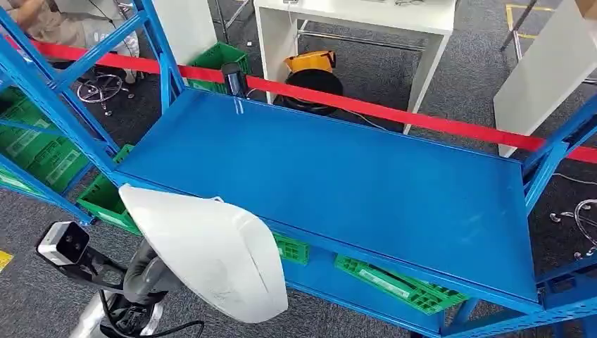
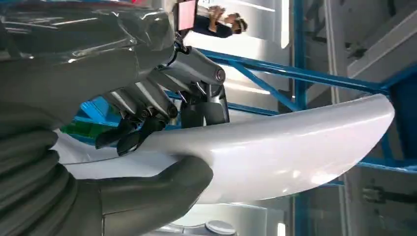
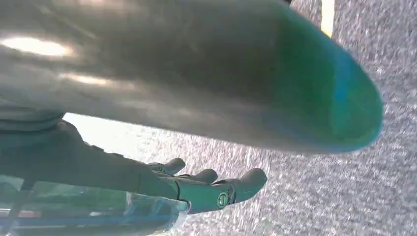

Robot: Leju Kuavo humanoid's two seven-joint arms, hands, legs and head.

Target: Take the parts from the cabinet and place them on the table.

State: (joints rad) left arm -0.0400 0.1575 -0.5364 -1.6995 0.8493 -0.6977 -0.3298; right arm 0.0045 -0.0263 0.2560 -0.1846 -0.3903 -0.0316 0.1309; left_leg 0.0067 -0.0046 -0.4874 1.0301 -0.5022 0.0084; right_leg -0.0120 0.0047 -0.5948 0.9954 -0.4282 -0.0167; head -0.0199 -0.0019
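Note:
A large white curved shell part [image 1: 211,246] hangs in front of the blue cabinet's near left corner, held up by my left arm, whose hand is hidden behind the part in the head view. In the left wrist view my left hand [image 2: 147,113] grips this white part [image 2: 275,147], thumb under its edge and dark fingers over the top. The cabinet's wide blue shelf [image 1: 338,176] lies bare. My right hand [image 3: 196,189] hangs over grey carpet with its fingers stretched out and nothing in them.
Green crates [image 1: 394,285] sit on the lower shelf and at the left [image 1: 42,158]. A red tape [image 1: 394,113] runs behind the cabinet. Beyond it stands a white table [image 1: 366,17], with a white panel [image 1: 542,77] at the right. A person [image 1: 42,21] sits at the far left.

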